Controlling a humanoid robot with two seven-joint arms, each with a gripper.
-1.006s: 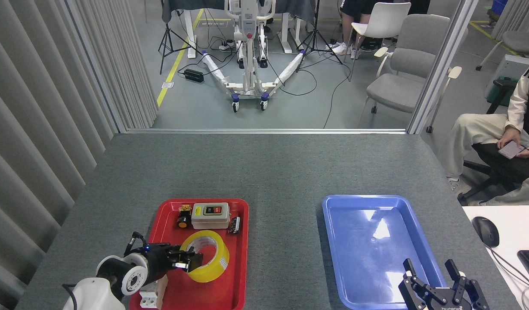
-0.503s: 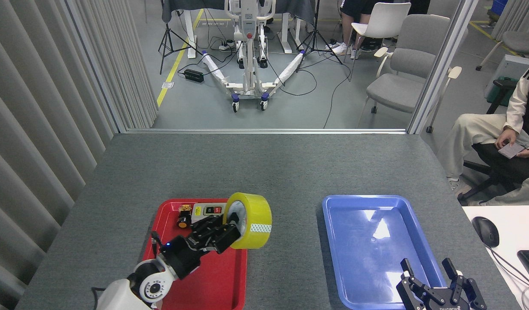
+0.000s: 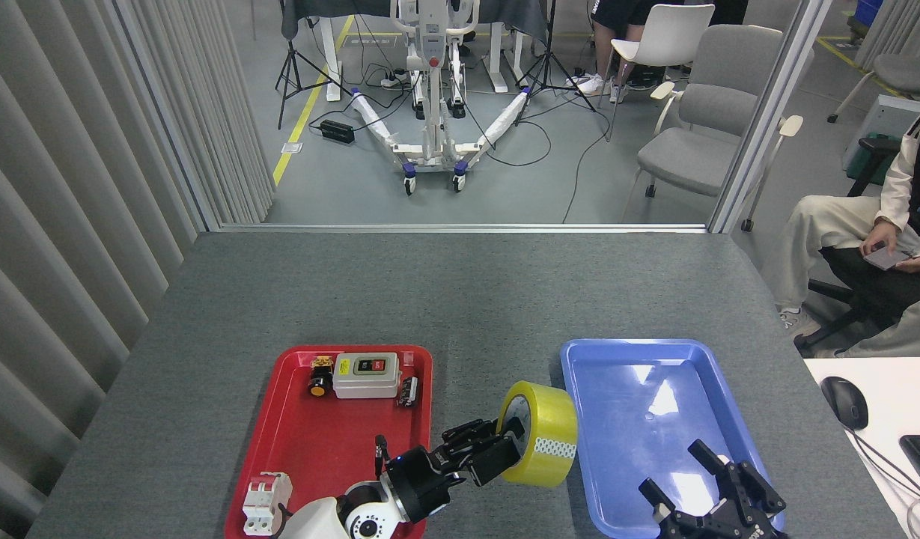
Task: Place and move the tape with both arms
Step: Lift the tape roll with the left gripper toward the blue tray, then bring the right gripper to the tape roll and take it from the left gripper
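Observation:
The tape, a wide yellow roll with a white core, hangs on its edge above the grey table between the two trays, close to the blue tray's left rim. My left gripper is shut on the tape, its black fingers clamped on the roll's near left side, the arm coming up from the bottom centre. My right gripper stands open over the near end of the blue tray, its fingers spread and tilted left toward the tape, a short gap away from it.
The red tray at the left holds a grey switch box, a small yellow-black button part, a dark small part and a white breaker. A seated person is at the right, with a mouse on a white desk.
My left gripper has lifted the tape out of the red tray and carried it right and nearer, to the blue tray's left edge. The right gripper has swung left, toward the tape.

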